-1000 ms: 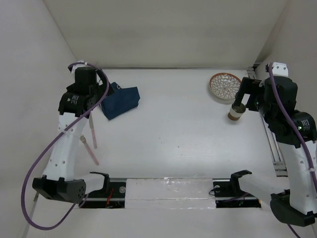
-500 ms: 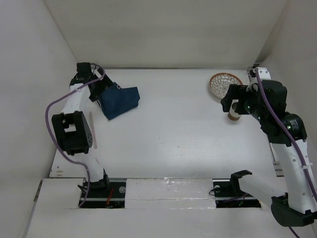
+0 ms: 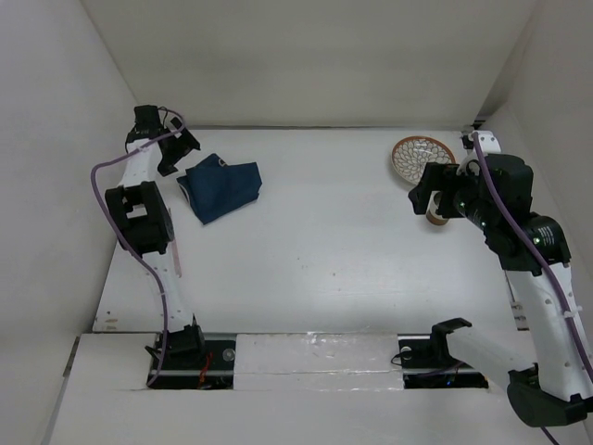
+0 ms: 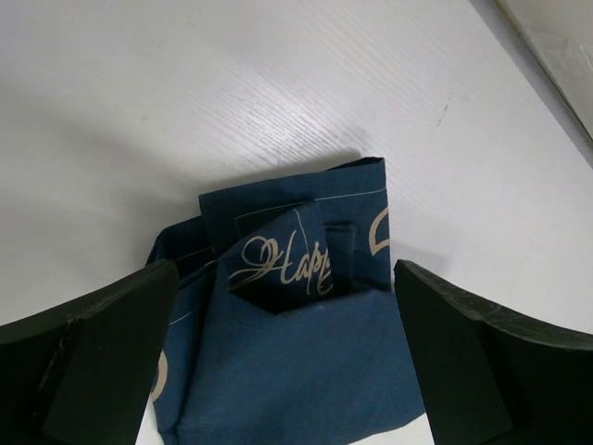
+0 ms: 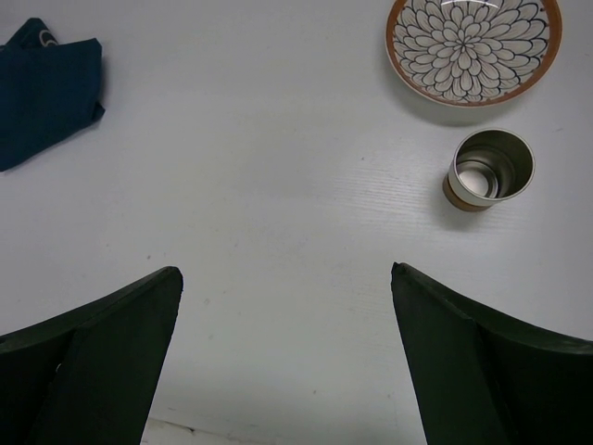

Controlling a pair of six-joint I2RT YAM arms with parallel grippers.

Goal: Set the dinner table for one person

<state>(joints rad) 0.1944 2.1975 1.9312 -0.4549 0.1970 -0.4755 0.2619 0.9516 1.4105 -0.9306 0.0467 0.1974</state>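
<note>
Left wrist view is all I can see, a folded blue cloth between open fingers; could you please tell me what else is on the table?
Observer: A patterned bowl sits at the far right of the table, well apart from the cloth.
Operator: Thank you; is anything beside it?
Observer: A metal cup stands upright close on the bowl's near side.
Operator: And the other arm, please?
Observer: The right gripper is open and empty, hovering above bare tabletop near that cup.
</note>
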